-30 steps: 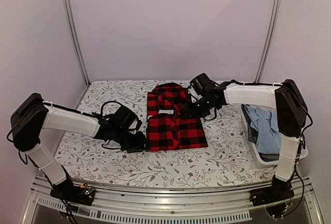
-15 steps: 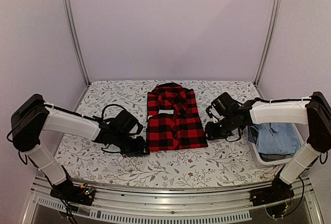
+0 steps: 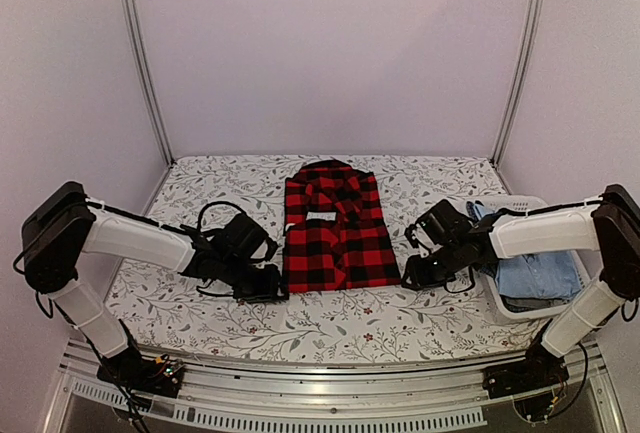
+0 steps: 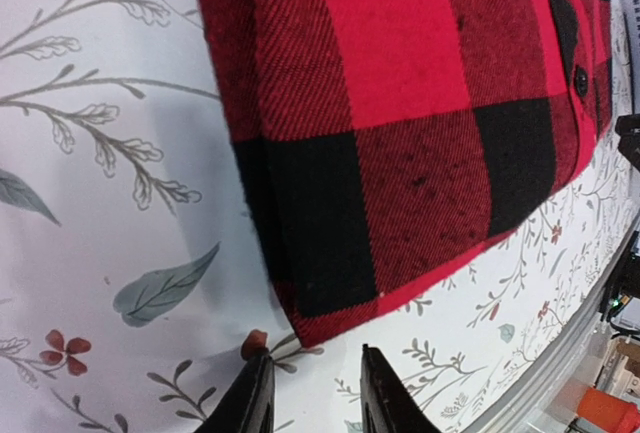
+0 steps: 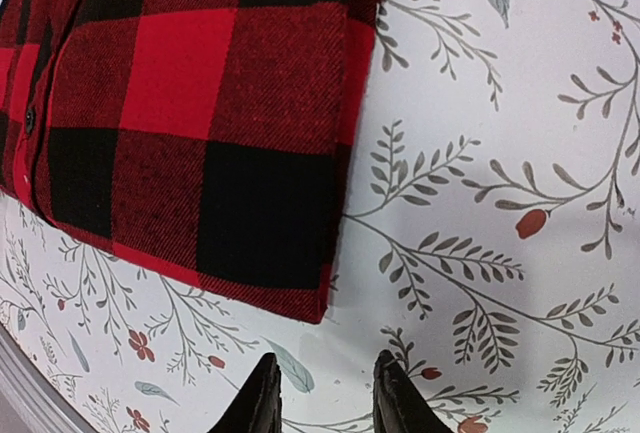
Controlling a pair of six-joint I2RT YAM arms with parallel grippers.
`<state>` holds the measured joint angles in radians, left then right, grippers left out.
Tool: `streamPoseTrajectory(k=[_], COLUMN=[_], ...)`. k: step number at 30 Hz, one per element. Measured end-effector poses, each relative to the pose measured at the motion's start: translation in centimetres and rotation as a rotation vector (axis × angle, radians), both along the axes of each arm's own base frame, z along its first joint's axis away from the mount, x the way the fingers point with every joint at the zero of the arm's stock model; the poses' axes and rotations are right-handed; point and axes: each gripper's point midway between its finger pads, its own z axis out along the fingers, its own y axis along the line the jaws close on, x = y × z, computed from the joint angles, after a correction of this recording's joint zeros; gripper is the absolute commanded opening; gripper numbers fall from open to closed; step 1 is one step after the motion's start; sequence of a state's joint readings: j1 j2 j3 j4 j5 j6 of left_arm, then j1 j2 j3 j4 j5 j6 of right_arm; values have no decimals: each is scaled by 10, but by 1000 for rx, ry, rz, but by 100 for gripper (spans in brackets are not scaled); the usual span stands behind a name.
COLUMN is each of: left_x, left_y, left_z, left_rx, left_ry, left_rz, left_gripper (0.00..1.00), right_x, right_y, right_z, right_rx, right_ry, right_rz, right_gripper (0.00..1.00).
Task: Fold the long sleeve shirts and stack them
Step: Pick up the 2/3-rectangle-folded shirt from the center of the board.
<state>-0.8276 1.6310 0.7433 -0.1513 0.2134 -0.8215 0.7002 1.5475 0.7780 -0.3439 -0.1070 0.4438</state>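
Note:
A folded red-and-black check long sleeve shirt (image 3: 335, 231) lies flat at mid-table, collar toward the back. My left gripper (image 3: 274, 283) sits low at its near left corner. In the left wrist view the shirt (image 4: 420, 123) ends in a corner just ahead of the left gripper (image 4: 315, 398), which is open and empty. My right gripper (image 3: 408, 275) sits at the near right corner. In the right wrist view the shirt (image 5: 210, 143) has its corner just ahead of the right gripper (image 5: 325, 398), also open with only tablecloth between its fingers.
A white basket (image 3: 506, 310) at the right edge holds blue shirts (image 3: 540, 271). The floral tablecloth (image 3: 330, 328) covers the table. A metal rail (image 3: 330, 393) runs along the near edge, and upright posts stand at both back corners.
The right arm swung from beside the shirt's collar down to its near right corner, now reaching across the basket. Both grippers narrowed. The left gripper shifted slightly at the near left corner.

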Motion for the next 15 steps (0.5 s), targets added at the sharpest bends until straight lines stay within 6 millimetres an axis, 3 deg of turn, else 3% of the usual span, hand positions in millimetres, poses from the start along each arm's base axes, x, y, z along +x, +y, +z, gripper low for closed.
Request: streamPoseTrajectory(k=[8,15], left_x=[1,3], left_y=[0,-3], left_z=[-1,-2], left_rx=[4,5], left_ry=[-2,-4], left_rz=[-5,-8], left_gripper=[26,25], right_x=[2,8], right_y=[6,15], right_z=[-14,-14], right_rx=[-9,4], right_ry=[3,-24], right_rz=[27,49], right_gripper=[27,22])
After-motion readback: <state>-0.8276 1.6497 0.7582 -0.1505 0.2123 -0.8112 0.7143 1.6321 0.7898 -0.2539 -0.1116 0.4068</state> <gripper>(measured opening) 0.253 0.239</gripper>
